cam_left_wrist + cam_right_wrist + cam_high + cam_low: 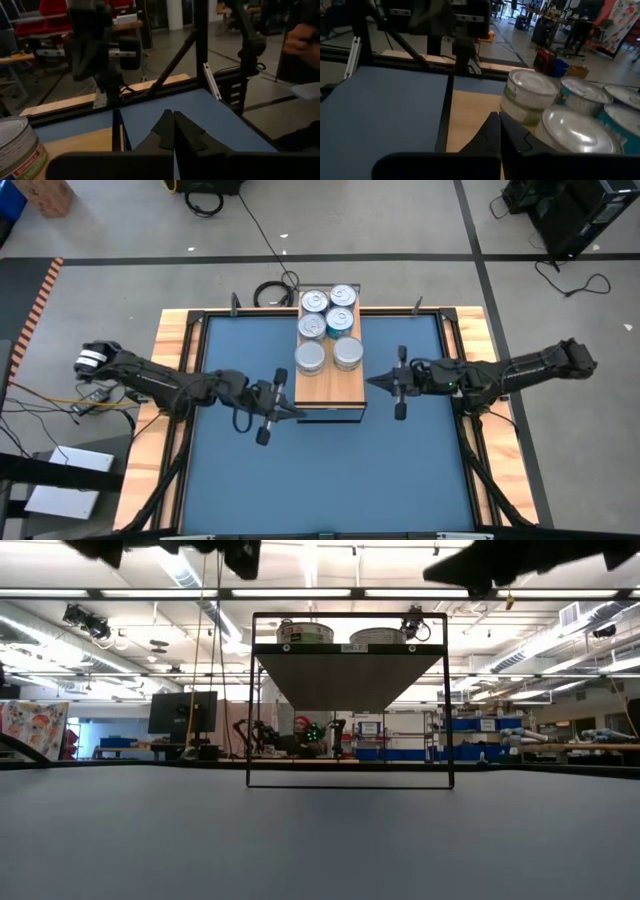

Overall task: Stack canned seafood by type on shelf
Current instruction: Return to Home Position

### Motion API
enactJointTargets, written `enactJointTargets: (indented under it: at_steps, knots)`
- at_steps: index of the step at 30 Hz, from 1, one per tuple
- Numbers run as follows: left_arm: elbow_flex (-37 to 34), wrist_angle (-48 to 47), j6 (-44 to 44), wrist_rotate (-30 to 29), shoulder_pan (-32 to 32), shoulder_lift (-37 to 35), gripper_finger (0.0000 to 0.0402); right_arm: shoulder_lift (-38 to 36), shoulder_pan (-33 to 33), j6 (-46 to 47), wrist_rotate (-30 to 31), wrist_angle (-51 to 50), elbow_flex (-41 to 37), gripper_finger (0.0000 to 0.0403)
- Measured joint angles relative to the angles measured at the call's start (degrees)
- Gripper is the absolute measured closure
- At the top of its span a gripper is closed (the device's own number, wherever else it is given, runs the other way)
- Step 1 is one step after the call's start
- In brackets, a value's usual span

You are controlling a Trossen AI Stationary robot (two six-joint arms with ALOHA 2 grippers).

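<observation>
Jaws on both arms are pressed together, fingertip against fingertip, with nothing held between them. The left gripper [293,411] hangs over the blue table mat [330,480] at the near left corner of the long raised shelf with a light-brown wood-grain top and dark frame [330,388], pointing toward it. The right gripper [375,382] hangs just off the shelf's right edge, pointing inward over the bare near end of the wood. From table height both arms show only as dark shapes at the top, above the level of the shelf top. All the small flat round tins with shiny silver lids [311,357] sit on the shelf, in two rows of three spots running from its middle to its far end. The two spots nearest the grippers show plain silver lids; behind them stand tins with teal-blue sides [340,320]. The right wrist view shows a tin with a pale green label [525,100] next to the bare wood, with teal-sided ones beside it. How many tins are in each stack I cannot tell.
</observation>
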Motion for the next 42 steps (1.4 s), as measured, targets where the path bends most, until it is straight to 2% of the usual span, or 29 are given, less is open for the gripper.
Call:
enactJointTargets:
  at_steps: [4, 13, 26, 33, 36, 42]
  knots:
    - [-4.39, 6.29, -1.49, 2.60, 3.44, -1.64, 0.0401, -2.41, -2.28, 0.43, -1.86, 1.21, -3.49, 0.0402]
    - [-12.68, 5.92, -3.56, 3.52, 8.53, -11.15, 0.0401, -10.46, -2.34, -1.33, -0.39, 1.60, -8.54, 0.0402]
    - [-23.77, 3.96, -4.63, 2.71, 13.30, -23.72, 0.0401, -25.00, -2.20, -1.44, -0.05, 1.59, -19.86, 0.0402]
    - [-28.90, 4.32, -4.66, 2.71, 16.20, -28.17, 0.0401, -34.32, -3.91, -0.50, -4.68, 0.10, -24.94, 0.0402]
    - [-31.84, 4.58, -5.02, 2.70, 17.56, -30.72, 0.0401, -37.92, -6.11, 1.62, -7.80, -3.92, -25.50, 0.0402]
    - [-38.04, 6.15, -7.52, 3.03, 20.30, -38.19, 0.0401, -46.22, -10.79, 2.58, -10.29, -12.41, -25.50, 0.0402]
